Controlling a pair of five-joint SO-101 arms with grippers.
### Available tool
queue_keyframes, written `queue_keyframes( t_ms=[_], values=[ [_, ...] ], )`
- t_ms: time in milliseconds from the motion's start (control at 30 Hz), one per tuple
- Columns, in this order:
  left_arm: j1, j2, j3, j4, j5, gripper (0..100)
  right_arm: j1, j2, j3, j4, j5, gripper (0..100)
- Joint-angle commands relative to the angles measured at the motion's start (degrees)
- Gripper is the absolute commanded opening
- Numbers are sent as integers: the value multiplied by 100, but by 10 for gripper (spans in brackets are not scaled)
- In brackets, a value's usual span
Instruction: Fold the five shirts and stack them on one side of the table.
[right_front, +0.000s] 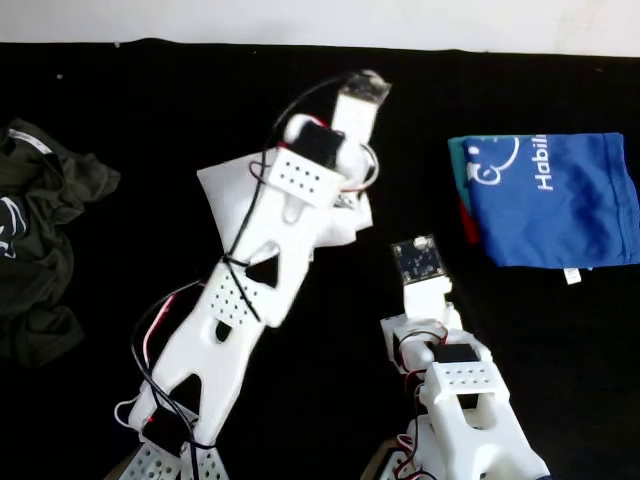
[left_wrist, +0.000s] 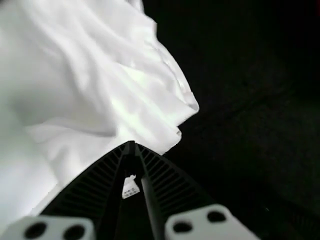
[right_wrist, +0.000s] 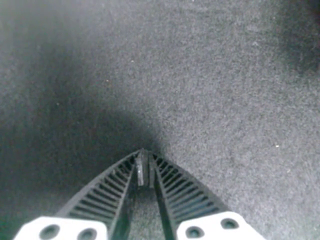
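1. There's the white shirt, plain bright white, no print on it.
2. Over to the blue shirt: royal blue with white lettering and white line art, teal and red edges beneath.
3. The dark shirt is blackish green with flecks of white trim.
4. The surface is black, a speckled grey up close.
5. The left end effector and right end effector are both ribbed black.

We read this as a robotics lab bench setup. We see a desk covered in black felt, a white printed left arm and right arm with loose wiring, plain pale wall behind.
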Motion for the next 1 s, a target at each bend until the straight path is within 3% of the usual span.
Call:
queue_keyframes(
  t_ms=[0, 233, 467, 600, 733, 967],
  values=[
    [-576, -470, -189, -246, 18, 9, 66, 40, -48, -119, -62, 7],
    [-1051, 321, -189, -255, -369, 9, 66, 40, -57, -119, -62, 7],
    [-497, 901, -215, -237, -387, 9, 66, 40, -57, -119, -62, 7],
    [-4, 716, -224, -70, -378, 9, 66, 40, -57, -119, -62, 7],
    [198, 251, -224, 53, 79, 9, 66, 40, -57, -119, -62, 7],
    [-180, -365, -224, 0, 132, 9, 75, 40, -57, -119, -62, 7]
  ],
)
